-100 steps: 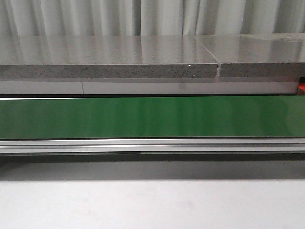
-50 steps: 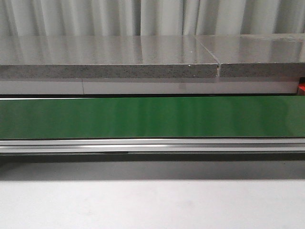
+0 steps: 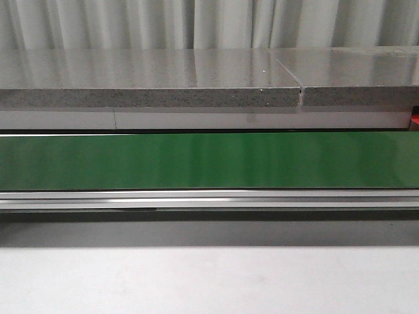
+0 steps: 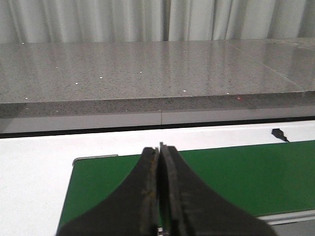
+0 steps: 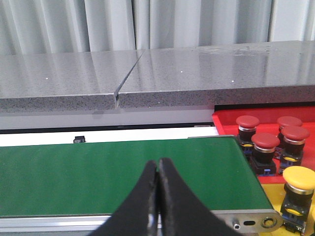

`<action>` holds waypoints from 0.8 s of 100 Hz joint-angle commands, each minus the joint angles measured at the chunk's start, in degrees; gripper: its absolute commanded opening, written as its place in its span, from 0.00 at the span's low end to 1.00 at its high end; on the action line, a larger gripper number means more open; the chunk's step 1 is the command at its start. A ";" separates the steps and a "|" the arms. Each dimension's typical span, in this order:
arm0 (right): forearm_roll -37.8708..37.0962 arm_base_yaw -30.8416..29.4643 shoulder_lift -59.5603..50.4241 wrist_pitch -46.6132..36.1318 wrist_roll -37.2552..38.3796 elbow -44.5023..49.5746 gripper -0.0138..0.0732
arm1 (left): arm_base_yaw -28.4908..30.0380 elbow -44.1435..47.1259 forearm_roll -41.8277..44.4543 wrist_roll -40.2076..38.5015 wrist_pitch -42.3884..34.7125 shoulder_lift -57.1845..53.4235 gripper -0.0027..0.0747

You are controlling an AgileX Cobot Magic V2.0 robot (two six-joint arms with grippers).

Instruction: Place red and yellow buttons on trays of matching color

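Nothing on the green belt [image 3: 209, 160] has changed from the earlier front pictures; only a dark shadow along the metal rail [image 3: 209, 199] below it ends a little further left. In the front view the belt runs bare from side to side, under the grey stone shelf [image 3: 150, 78], and no arm shows there. The left gripper [image 4: 160, 147] hangs over the left end of the belt with its two fingers pressed together and nothing between them. The right gripper [image 5: 158, 162] is closed the same way, holding nothing, above the belt's right end. Just beyond that end, to the right of this gripper, stands the red tray [image 5: 224, 120], and in it four red buttons [image 5: 266, 141] close together. Nearer the gripper, touching the red tray's front side, is the yellow tray [image 5: 270, 189] with at least two yellow buttons [image 5: 301, 178] in it, cut off by the picture's edge.
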 commanded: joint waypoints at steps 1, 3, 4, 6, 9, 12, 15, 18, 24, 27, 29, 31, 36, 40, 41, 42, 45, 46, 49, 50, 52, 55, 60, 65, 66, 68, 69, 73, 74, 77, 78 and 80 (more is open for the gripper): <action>-0.60 -0.49 -0.78 -4.47 -0.10 -0.82 0.08 | 1.47 1.30 -0.85 -0.66 -9.53 0.71 0.01; -0.60 -0.49 -0.78 -4.47 -0.10 -0.82 0.08 | 1.61 1.92 -0.85 -0.66 -10.49 0.70 0.01; -0.60 -0.49 -0.78 -4.47 -0.10 -0.82 0.08 | 1.66 2.12 -0.85 -0.66 -10.80 0.70 0.01; -0.60 -0.49 -0.78 -4.47 -0.10 -0.82 0.08 | 1.76 2.73 -0.73 -0.66 -11.76 0.70 0.01; -0.60 -0.49 -0.78 -4.47 -0.10 -0.82 0.08 | 1.76 3.60 -0.60 -0.66 -13.55 0.58 0.01; -0.60 -0.49 -0.78 -4.47 -0.10 -0.82 0.08 | 1.76 4.55 -0.60 -0.66 -14.71 0.58 0.01; -0.60 -0.49 -0.78 -4.47 -0.10 -0.82 0.08 | 1.76 5.81 -0.51 -0.66 -16.54 0.26 0.01; -0.60 -0.49 -0.78 -4.47 -0.10 -0.82 0.08 | 1.76 6.58 -0.51 -0.66 -17.81 0.04 0.01; -0.60 -0.49 -0.78 -4.47 -0.10 -0.82 0.08 | 1.76 8.97 -0.47 -0.66 -19.33 -0.60 0.01; -0.60 -0.49 -0.78 -4.47 -0.10 -0.82 0.08 | 1.76 9.61 -0.47 -0.66 -19.59 -0.91 0.01; -0.60 -0.49 -0.78 -4.47 -0.10 -0.82 0.08 | 1.76 10.46 -0.47 -0.66 -19.59 -1.25 0.01; -0.60 -0.49 -0.78 -4.47 -0.10 -0.82 0.08 | 1.76 11.08 -0.47 -0.66 -19.59 -1.30 0.01; -0.60 -0.49 -0.78 -4.47 -0.10 -0.82 0.08 | 1.76 12.44 -0.47 -0.66 -19.67 -1.73 0.01; -0.60 -0.49 -0.78 -4.47 -0.10 -0.82 0.08 | 1.76 13.33 -0.47 -0.66 -19.95 -2.06 0.01; -0.60 -0.49 -0.78 -4.47 -0.10 -0.82 0.08 | 1.76 13.69 -0.47 -0.66 -20.31 -2.19 0.01; -0.60 -0.49 -0.78 -4.47 -0.10 -0.82 0.08 | 1.76 13.87 -0.47 -0.66 -20.57 -2.21 0.01; -0.60 -0.49 -0.78 -4.47 -0.10 -0.82 0.08 | 1.76 14.77 -0.47 -0.66 -21.16 -2.49 0.01; -0.60 -0.49 -0.78 -4.47 -0.10 -0.82 0.08 | 1.76 14.77 -0.47 -0.66 -21.31 -2.62 0.01; -0.60 -0.49 -0.78 -4.47 -0.10 -0.82 0.08 | 1.76 15.61 -0.47 -0.66 -22.09 -2.93 0.01; -0.60 -0.49 -0.78 -4.47 -0.10 -0.82 0.08 | 1.76 15.96 -0.47 -0.66 -22.25 -3.11 0.01; -0.60 -0.49 -0.78 -4.47 -0.10 -0.82 0.08 | 1.76 16.30 -0.47 -0.66 -22.60 -3.38 0.01; -0.60 -0.49 -0.78 -4.47 -0.10 -0.82 0.08 | 1.76 16.95 -0.47 -0.66 -23.21 -3.78 0.01; -0.60 -0.49 -0.78 -4.47 -0.10 -0.82 0.08 | 1.76 18.17 -0.47 -0.66 -24.00 -4.71 0.01; -0.60 -0.49 -0.78 -4.47 -0.10 -0.82 0.08 | 1.76 19.02 -0.47 -0.66 -24.26 -5.53 0.01; -0.60 -0.49 -0.78 -4.47 -0.10 -0.82 0.08 | 1.76 19.46 -0.47 -0.66 -24.23 -5.83 0.01; -0.60 -0.49 -0.78 -4.47 -0.10 -0.82 0.08 | 1.76 19.74 -0.47 -0.66 -24.23 -6.10 0.01; -0.60 -0.49 -0.78 -4.47 -0.10 -0.82 0.08 | 1.76 20.03 -0.47 -0.66 -24.35 -6.53 0.01; -0.60 -0.49 -0.78 -4.47 -0.10 -0.82 0.08 | 1.76 20.87 -0.47 -0.66 -24.33 -7.26 0.01; -0.60 -0.49 -0.78 -4.47 -0.10 -0.82 0.08 | 1.76 20.87 -0.47 -0.66 -24.33 -7.43 0.01; -0.60 -0.49 -0.78 -4.47 -0.10 -0.82 0.08 | 1.76 21.56 -0.47 -0.66 -24.33 -8.11 0.01; -0.60 -0.49 -0.78 -4.47 -0.10 -0.82 0.08 | 1.80 21.69 -0.47 -0.66 -24.33 -8.46 0.01; -0.60 -0.49 -0.78 -4.47 -0.10 -0.82 0.08 | 1.89 22.11 -0.47 -0.66 -24.33 -9.02 0.01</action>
